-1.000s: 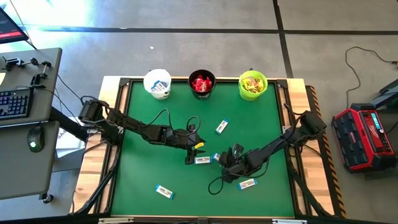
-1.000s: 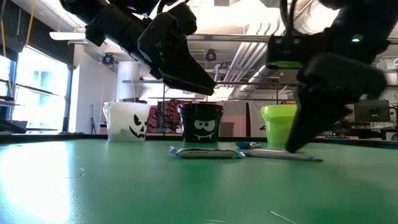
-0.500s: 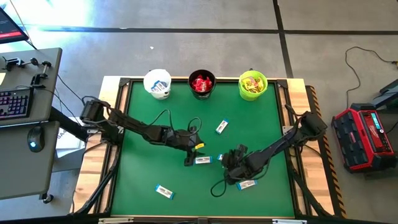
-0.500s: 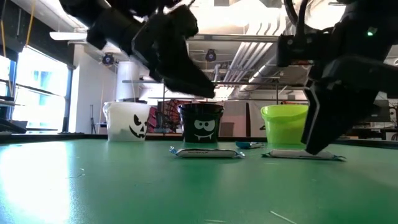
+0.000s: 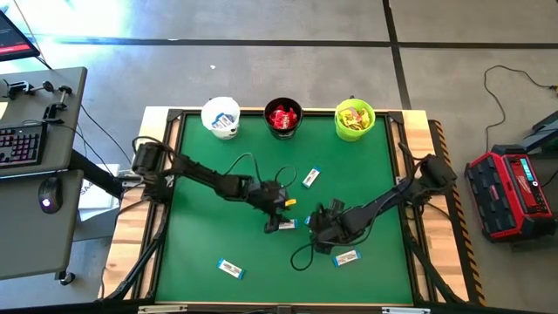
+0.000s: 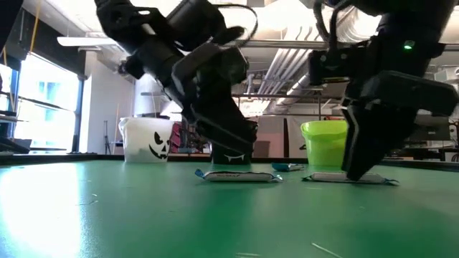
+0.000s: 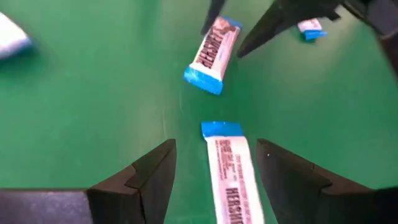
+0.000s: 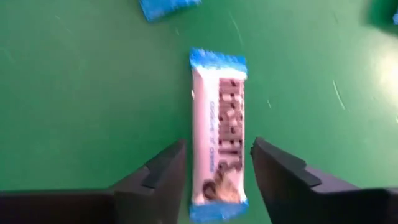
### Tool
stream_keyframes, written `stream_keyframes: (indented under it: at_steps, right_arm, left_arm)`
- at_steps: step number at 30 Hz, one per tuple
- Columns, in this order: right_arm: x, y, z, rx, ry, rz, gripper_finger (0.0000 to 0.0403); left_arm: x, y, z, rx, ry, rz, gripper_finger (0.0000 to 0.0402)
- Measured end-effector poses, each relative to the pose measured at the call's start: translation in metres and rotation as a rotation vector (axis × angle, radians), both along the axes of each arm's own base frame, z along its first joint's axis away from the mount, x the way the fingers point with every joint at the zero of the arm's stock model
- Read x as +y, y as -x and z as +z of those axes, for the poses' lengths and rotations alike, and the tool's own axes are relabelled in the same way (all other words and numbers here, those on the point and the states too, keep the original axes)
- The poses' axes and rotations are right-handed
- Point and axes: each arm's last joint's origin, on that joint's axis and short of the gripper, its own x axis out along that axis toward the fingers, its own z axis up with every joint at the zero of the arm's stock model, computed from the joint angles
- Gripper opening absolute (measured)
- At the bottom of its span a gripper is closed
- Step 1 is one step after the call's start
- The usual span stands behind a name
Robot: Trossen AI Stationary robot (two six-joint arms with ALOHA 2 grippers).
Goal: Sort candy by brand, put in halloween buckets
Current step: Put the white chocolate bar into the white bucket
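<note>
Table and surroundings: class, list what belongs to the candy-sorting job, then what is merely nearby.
Job: candy bars; white bucket; black bucket; green bucket; left gripper; right gripper.
Nearby: keyboard; mouse; red case.

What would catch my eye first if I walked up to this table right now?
Probably the two dark arms meeting mid-table, the left tool and right tool each poised, open, over a white-and-blue candy bar on the green table. Next, the three halloween buckets along the far edge: white, black and lime green, all holding candy.
</note>
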Motion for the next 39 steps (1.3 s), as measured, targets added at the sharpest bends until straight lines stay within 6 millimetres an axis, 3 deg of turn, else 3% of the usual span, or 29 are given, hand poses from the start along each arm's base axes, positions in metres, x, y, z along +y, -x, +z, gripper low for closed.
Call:
stream_keyframes:
  at_steps: [6, 9, 12, 15, 21, 27, 39]
  right_arm:
    - [-0.004, -0.012, 0.004, -0.059, 0.000, 0.071, 0.0096]
    - [-0.002, -0.015, 0.021, -0.059, 0.023, 0.105, 0.0069]
    - [0.004, -0.001, 0.038, -0.016, 0.036, 0.104, 0.0040]
    - [0.009, 0.017, 0.033, 0.060, 0.054, 0.087, 0.0008]
    - [0.013, 0.032, 0.012, 0.078, 0.002, 0.077, 0.0004]
    - [0.012, 0.031, 0.003, 0.031, -0.033, 0.098, 0.0001]
    - [-0.001, 0.012, 0.003, -0.046, -0.075, 0.159, 0.0000]
  left_arm:
    - [0.018, -0.003, 0.003, 0.028, 0.177, 0.037, 0.0193]
    - [0.025, -0.004, 0.004, 0.045, 0.266, 0.061, 0.0177]
    - [0.028, -0.003, 0.004, 0.062, 0.319, 0.085, 0.0164]
    - [0.028, -0.004, 0.005, 0.064, 0.346, 0.102, 0.0159]
    - [0.028, -0.020, -0.001, 0.075, 0.410, 0.132, 0.0175]
    - [0.031, -0.036, -0.007, 0.099, 0.469, 0.166, 0.0198]
    - [0.035, -0.031, -0.013, 0.189, 0.493, 0.219, 0.0208]
